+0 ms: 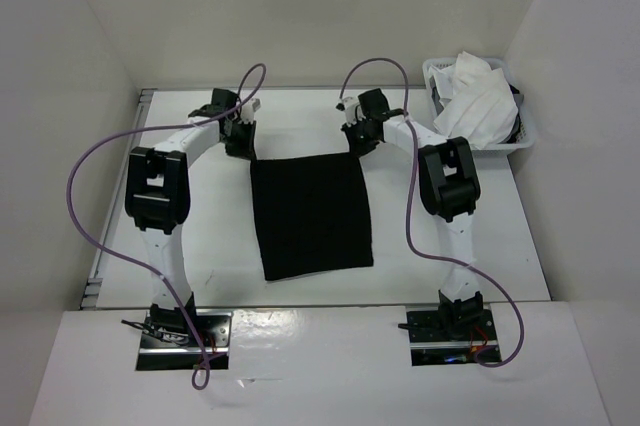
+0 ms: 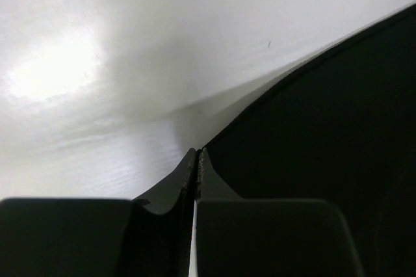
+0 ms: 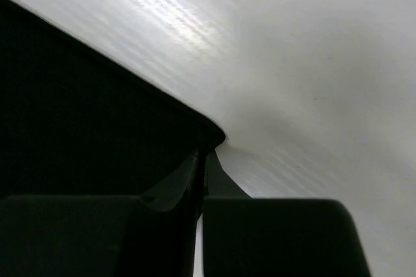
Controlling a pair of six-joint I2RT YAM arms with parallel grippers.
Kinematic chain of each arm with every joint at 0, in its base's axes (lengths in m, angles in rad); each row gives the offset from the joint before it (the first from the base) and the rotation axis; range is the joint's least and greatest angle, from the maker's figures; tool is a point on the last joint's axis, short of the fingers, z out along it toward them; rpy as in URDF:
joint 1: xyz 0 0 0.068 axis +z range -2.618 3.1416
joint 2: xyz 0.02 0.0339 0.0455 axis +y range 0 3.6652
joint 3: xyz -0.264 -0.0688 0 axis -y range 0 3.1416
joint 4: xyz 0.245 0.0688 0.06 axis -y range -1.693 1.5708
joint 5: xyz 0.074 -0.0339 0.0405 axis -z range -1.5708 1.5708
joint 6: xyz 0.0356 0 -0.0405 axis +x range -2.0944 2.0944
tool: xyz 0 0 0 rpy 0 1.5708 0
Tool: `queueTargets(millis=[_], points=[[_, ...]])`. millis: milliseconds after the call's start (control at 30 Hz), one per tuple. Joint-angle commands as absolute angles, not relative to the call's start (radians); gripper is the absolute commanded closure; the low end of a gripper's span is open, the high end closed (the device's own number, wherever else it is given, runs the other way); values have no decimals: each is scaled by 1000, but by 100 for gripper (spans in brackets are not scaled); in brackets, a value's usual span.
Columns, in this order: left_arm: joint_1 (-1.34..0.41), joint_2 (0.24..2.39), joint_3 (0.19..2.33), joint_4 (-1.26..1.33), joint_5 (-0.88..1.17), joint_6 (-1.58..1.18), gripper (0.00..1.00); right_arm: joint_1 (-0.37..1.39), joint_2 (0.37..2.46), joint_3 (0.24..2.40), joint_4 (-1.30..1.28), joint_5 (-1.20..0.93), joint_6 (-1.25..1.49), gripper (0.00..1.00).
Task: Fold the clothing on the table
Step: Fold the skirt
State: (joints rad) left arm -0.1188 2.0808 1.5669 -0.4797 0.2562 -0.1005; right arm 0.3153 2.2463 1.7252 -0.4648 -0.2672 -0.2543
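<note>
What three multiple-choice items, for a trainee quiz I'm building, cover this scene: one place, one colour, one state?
1. Where is the basket? A between the arms; B at the table's far right corner; C at the near left edge.
2. What colour is the clothing? A red; B white; C black.
3. The right gripper is: A wide open; B raised high over the basket; C shut on the clothing's corner.
Answers: B, the top view shows it there; C, the fabric is plainly black; C, the wrist view shows the gripper closed at the corner.

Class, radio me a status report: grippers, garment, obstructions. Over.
Grippers: left gripper, right gripper shut on far corners. Thing: clothing flat on table. Way: basket well aside.
</note>
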Motion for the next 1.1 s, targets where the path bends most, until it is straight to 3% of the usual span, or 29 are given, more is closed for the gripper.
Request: queueTargets(millis=[0,433,1067], points=[[-121,2095,1675,-485,227,-66,100,290,2244,1785,-460,-160,-242,100],[-121,2186,1980,-526,204,-66,100,233,2263,1902,-416,-49,-210,100],[-170,2082,2017,-526,235,-46,100,251,2113,1931,-345,3,-172,100]])
